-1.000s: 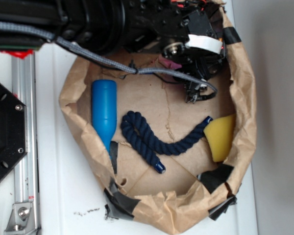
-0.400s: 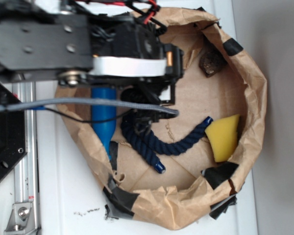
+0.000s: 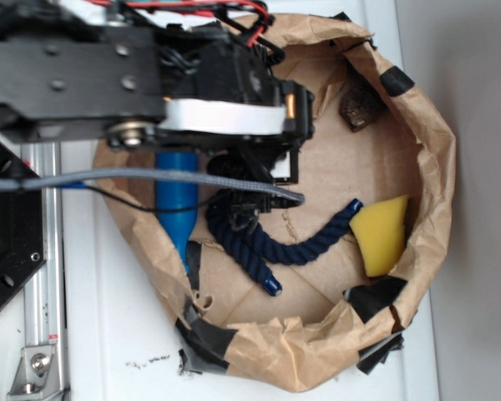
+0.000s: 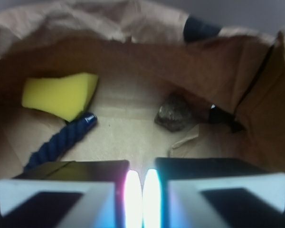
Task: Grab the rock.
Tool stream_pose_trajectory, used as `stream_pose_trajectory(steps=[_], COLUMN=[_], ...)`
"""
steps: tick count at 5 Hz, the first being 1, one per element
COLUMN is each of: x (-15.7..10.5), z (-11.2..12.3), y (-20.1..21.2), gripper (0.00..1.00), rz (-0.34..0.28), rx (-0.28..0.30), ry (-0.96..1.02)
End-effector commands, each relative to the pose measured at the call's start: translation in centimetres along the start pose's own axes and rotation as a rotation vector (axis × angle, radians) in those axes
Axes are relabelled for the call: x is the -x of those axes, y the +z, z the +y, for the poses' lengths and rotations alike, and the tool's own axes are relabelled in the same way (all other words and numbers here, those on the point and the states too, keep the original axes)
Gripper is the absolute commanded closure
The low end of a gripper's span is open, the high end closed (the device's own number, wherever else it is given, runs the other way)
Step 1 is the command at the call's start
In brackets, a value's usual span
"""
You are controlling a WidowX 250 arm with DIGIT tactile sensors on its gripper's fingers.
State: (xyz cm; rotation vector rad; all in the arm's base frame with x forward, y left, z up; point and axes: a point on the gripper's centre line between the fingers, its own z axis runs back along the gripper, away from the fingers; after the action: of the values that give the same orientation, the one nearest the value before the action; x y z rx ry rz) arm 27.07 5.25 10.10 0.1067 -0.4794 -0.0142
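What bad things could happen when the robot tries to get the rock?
1. The rock sits tight against the crumpled paper wall, so the gripper might catch paper and miss it.
2. The gripper's fingers look nearly shut and hang above the blue rope, far from the rock. It may snag the rope as it moves.
3. The rock is lumpy, so it could slip out of the fingers.

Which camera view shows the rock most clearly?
The wrist view: the rock lies unobstructed on the paper floor, its rough outline visible. The exterior view shows the rock smaller, from above, beside the bag wall.
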Motion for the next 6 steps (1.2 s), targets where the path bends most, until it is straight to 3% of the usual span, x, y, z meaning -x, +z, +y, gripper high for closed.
stream_pose_trajectory(steps=[1,3,6], x=[-1.3,-2.1,-4.2], z=[1.7,2.8,3.7], y=[-1.8,-5.0,-6.7], gripper=[0.0,0.0,0.0], rz=[-0.057,-0.016,-0.036], rx=[-0.013,-0.001,-0.008], ry=[-0.002,0.049,0.092])
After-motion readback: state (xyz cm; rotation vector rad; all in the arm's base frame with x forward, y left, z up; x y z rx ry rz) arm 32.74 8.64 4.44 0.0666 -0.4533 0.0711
